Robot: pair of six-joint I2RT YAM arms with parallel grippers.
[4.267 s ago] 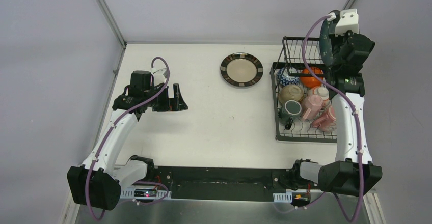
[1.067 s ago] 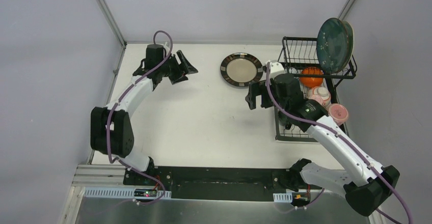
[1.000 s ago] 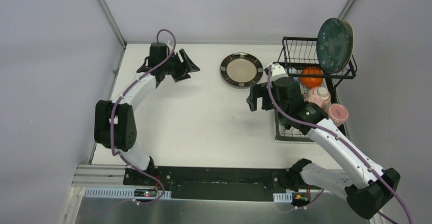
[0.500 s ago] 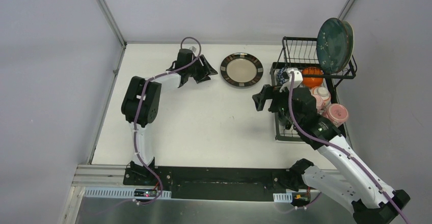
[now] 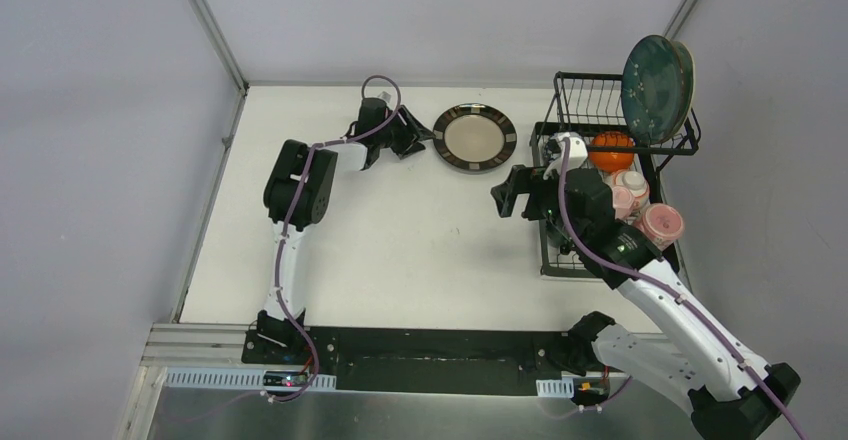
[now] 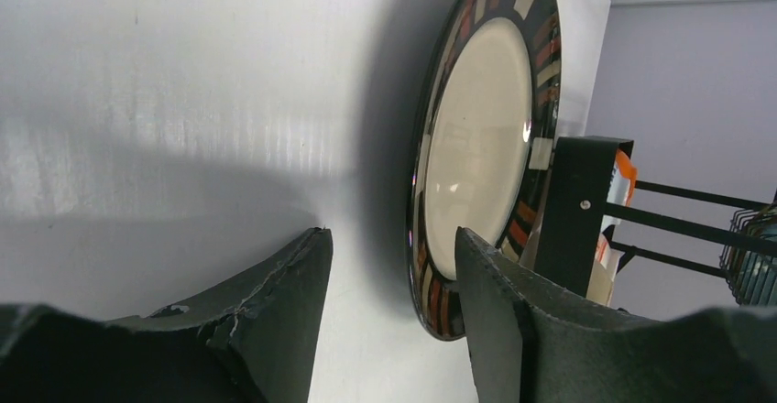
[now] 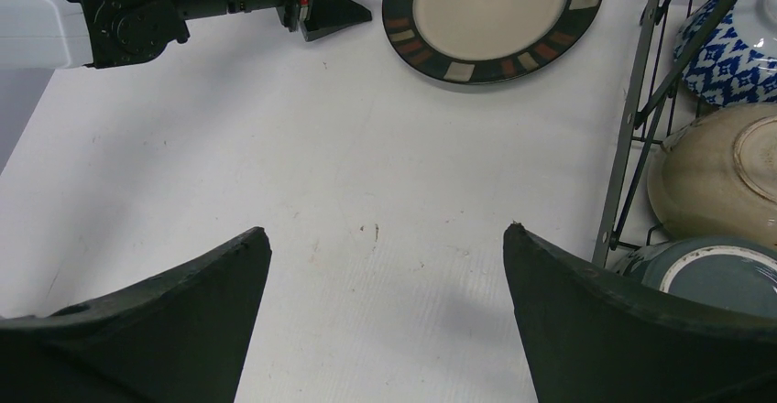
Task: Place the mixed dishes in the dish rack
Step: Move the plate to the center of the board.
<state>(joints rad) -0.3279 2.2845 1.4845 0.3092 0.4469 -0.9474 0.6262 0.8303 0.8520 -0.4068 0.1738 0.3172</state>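
Since the dark-rimmed beige plate [image 5: 474, 137] lies flat on the table [image 5: 400, 250] near its far edge, outside the dish rack [image 5: 548, 250], it is approached low and from the side. The left gripper [image 5: 415, 140] is laid almost on the table surface at the plate's left rim, its jaws about half parted and nothing held. In the left wrist view the raised rim stands at the mouth of the gap, with one finger on the bare table side and the other against the plate's edge; whether that finger touches cannot be told. This pose is judged to prepare a pinch on the rim, since a flat plate offers no other purchase.

Further right, the right gripper [image 5: 512, 192] is poised above bare table just beside the rack's left edge, jaws spread wide and empty, probably parked out of the way.

In the rack, at the table's right edge, bowls [image 5: 612, 150] and pink cups [image 5: 660, 225] are packed into the lower tray. The dark teal plate [image 5: 655, 75] is stood on edge at the raised tier's far right corner, propped by the wires.
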